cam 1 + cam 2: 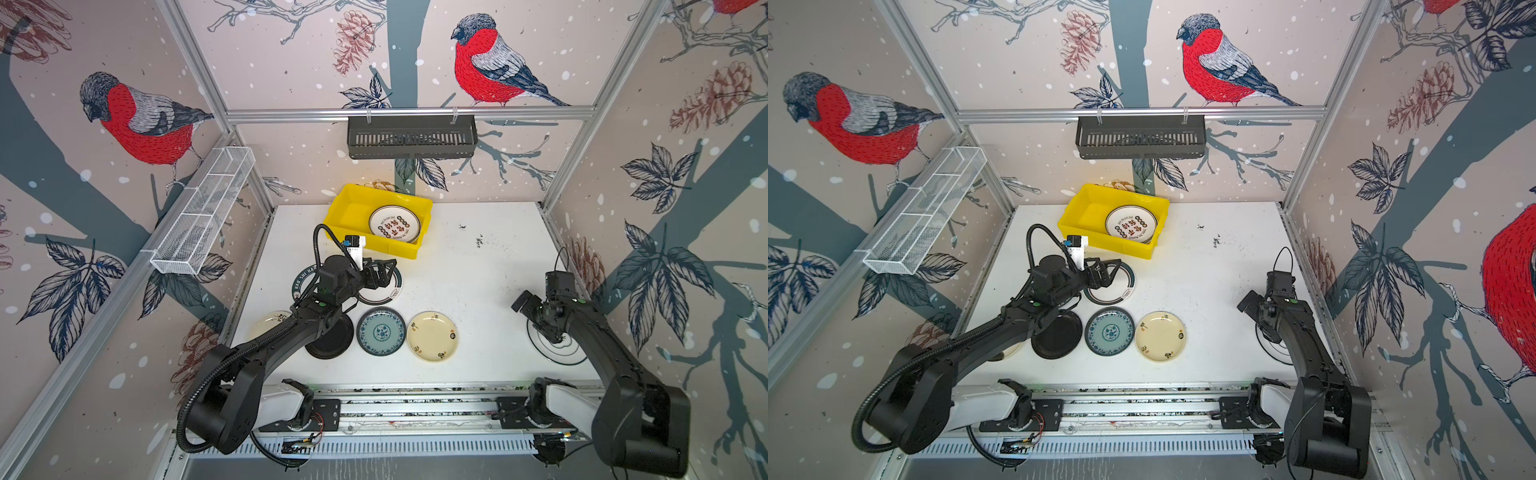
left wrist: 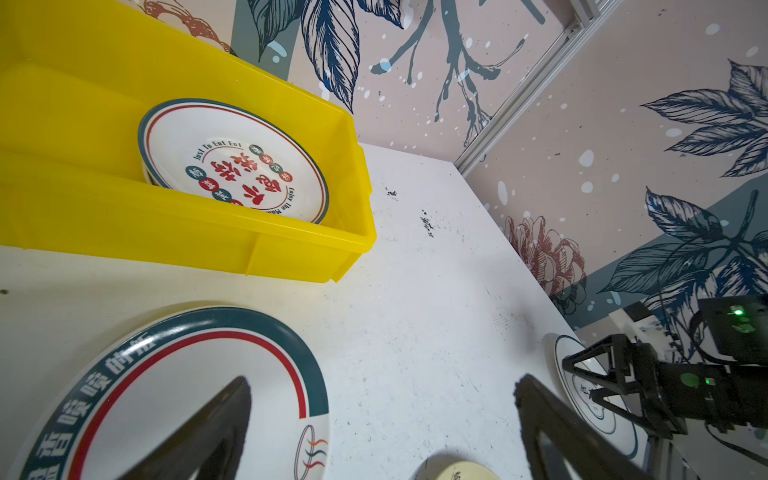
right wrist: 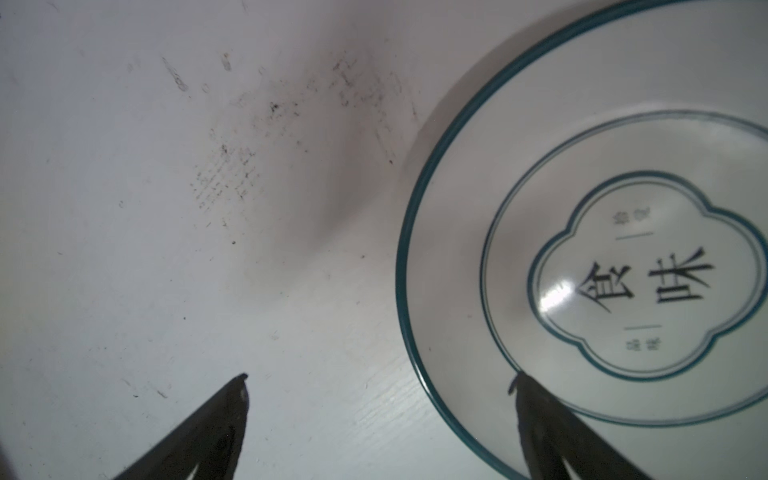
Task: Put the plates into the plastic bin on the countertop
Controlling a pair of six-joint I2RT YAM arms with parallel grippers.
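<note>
Left claw (image 2: 382, 380): jaws spread wide and holding nothing. One finger is over the lettered-rim plate (image 2: 174, 374) and the other over bare countertop (image 2: 415, 311), so the plate's edge lies between them.
Right claw (image 3: 380, 377): also wide and empty, straddling the edge of the teal-rimmed plate (image 3: 623, 270) in the same way.
Plastic bin (image 1: 351, 214): just ahead of the left claw's fingertips and well apart from the right claw.
Done: the red-character plate (image 1: 395, 224) lies in the bin, apparently on top of another (an edge peeks out beneath it in the left wrist view).
Left: seven plates show on the countertop. Two are under the claws. A second lettered-rim plate (image 1: 301, 282) and a half-hidden cream plate (image 1: 270, 322) lie beneath the left arm. The black plate (image 1: 332, 345), blue-patterned plate (image 1: 381, 331) and cream floral plate (image 1: 432, 336) sit in a row behind the left claw.
Progress: early, I judge; most plates are yet to go in.
Next: probably close on the lettered-rim plate's edge and carry it over the bin's near wall.
</note>
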